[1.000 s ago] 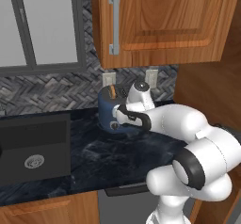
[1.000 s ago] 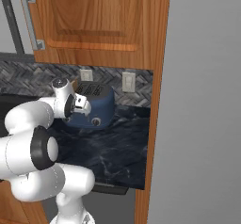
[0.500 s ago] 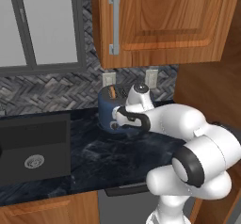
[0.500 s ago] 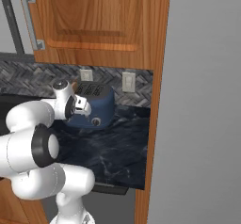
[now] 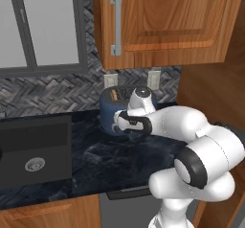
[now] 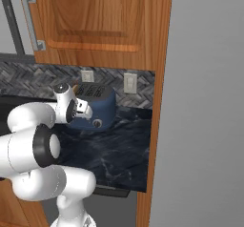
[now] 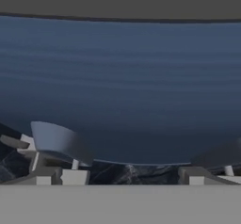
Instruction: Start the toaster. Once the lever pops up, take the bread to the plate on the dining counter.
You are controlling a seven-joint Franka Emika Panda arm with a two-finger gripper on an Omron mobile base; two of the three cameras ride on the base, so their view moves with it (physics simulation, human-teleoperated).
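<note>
Over on the left base view, the dark-blue toaster sits at the back of the black worktop, up against the herringbone backsplash below two wall sockets, with the sink off to its left, and a golden slice of bread peeks out of a top slot. The white arm reaches in from the lower right, its hand pressed close to the toaster's front left side, hiding the fingers. Now the right base view: the toaster stands under the wooden cabinet, one silver knob showing low on its face, and the gripper is right against its left end. And the hand view: the toaster's blue wall looms very near, while the two fingers stand wide apart at the bottom edge, holding nothing.
</note>
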